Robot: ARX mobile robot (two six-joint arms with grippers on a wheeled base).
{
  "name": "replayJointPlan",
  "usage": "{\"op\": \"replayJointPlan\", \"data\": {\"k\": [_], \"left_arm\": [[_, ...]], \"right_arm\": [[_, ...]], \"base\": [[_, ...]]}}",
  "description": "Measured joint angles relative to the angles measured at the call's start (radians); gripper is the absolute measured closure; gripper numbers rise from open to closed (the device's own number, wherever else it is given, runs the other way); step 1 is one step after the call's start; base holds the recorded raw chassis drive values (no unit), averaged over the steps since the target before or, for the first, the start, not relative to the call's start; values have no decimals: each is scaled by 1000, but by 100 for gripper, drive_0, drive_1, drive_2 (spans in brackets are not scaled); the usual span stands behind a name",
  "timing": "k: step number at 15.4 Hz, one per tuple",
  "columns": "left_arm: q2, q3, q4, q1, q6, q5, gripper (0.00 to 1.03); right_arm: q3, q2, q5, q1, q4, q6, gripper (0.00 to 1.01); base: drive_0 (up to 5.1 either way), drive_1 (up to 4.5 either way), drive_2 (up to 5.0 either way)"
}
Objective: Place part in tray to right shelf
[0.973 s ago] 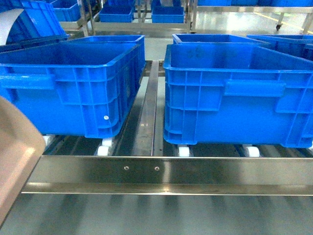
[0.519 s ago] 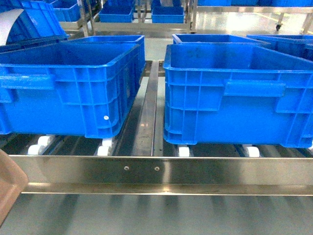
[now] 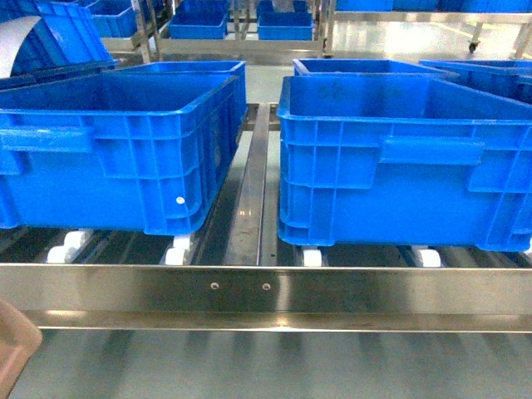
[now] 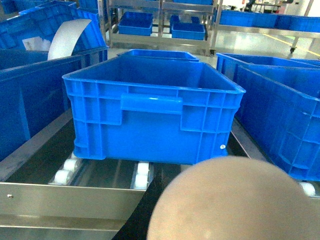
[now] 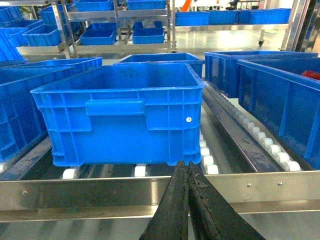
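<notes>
You held the tray point(image 4: 235, 200) low before the shelf point(image 3: 266, 291); the part wasn't visible. Your right gripper point(image 5: 188, 200) was pinched closed and empty, the left claw only partly seen. Next, you'd probably lift and tip the tray into a crate point(image 3: 399, 158).

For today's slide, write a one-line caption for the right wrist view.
Shut gripper faces a large blue crate on the steel roller shelf.

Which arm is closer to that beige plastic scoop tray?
Left. The beige plastic scoop tray fills the left wrist camera's lower view; the right gripper, shut, faces the steel shelf rail with no tray in sight.
</notes>
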Motion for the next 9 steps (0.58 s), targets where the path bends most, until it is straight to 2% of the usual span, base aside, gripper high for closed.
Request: {"op": "replayJointPlan", "data": {"k": [2,3,9], "left_arm": [[-60,-14,-45,0,0,0,90],[-73,-33,-20,0,1,2,90],[-221,-34,-165,0,0,0,90]], "right_arm": [[0,0,0,0,0,0,99],[0,0,0,0,0,0,99],[0,0,0,0,0,0,99]], "base": [[0,0,0],[0,0,0],[0,0,0]]}}
